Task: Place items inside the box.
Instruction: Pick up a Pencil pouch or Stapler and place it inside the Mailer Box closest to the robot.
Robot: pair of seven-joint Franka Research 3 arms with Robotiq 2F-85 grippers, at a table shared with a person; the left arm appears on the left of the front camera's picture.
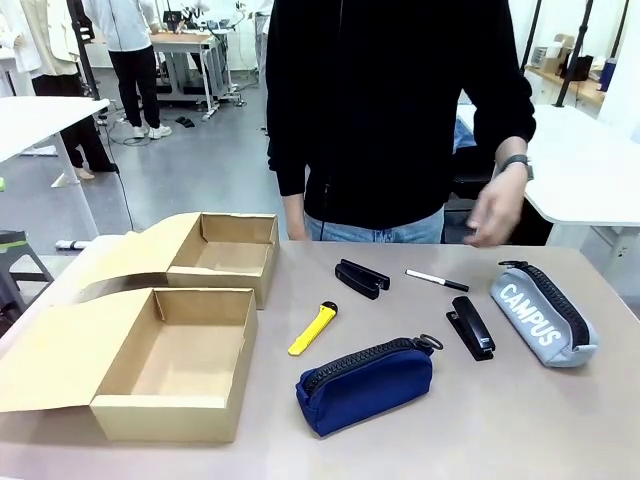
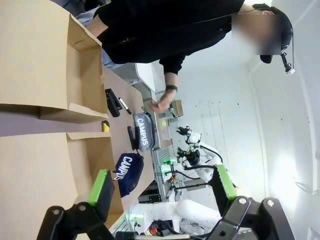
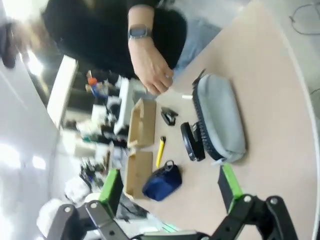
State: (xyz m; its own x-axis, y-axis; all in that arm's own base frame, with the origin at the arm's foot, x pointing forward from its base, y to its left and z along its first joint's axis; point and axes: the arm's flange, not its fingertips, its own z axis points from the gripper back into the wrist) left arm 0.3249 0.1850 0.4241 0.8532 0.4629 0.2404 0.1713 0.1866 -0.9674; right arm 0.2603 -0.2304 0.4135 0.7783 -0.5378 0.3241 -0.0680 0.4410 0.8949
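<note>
Left jaws and right jaws both stand wide open, holding nothing. Close ahead of the left jaws the box [image 1: 175, 405] lies flap open and empty; the smaller box [image 1: 220, 282] beyond is empty too. The yellow utility knife [image 1: 313, 329] looks stiff and slick: pinch across its narrow body. The navy pouch [image 1: 365, 385], ahead between the right jaws, looks soft and light; grip its middle. The clip-like piece [image 1: 361, 278], pen [image 1: 437, 280] and stapler [image 1: 470, 327] lie on the tabletop [image 1: 480, 430], well beyond both jaws.

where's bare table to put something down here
Bare table at the near right, bordered by the navy pouch and grey pouch. The nearer box is empty too. Crowded around the stapler, pen and clip piece.
</note>
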